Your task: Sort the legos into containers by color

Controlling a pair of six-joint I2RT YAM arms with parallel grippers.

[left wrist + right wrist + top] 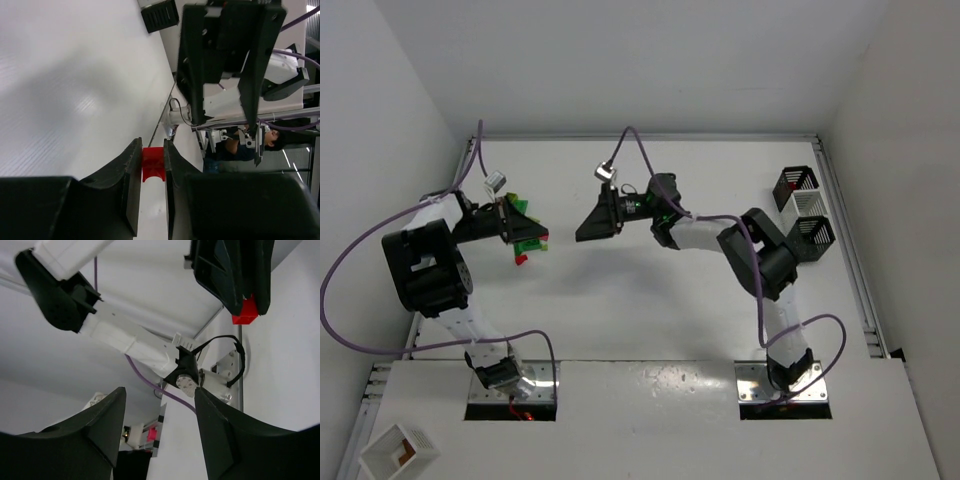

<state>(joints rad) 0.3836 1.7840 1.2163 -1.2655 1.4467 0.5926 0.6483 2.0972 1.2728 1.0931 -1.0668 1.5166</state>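
Observation:
A small red lego [153, 162] sits pinched between the two black fingers of my left gripper [152, 150], which is shut on it. The right wrist view shows the same red brick [245, 313] at the tips of the left gripper. From above, my left gripper [525, 235] is at the table's left, with green and red legos [530, 243] clustered around it. My right gripper [582, 232] points left toward it, a short gap away. Its fingers [107, 415] stand open with nothing between them. Black slatted containers [795, 185] [815, 240] stand at the far right.
A white slatted bin [809, 204] sits between the two black ones. A white square box [398, 452] with brown inside rests on the near-left ledge. White walls close in the table on the left, back and right. One black bin [160, 15] shows in the left wrist view.

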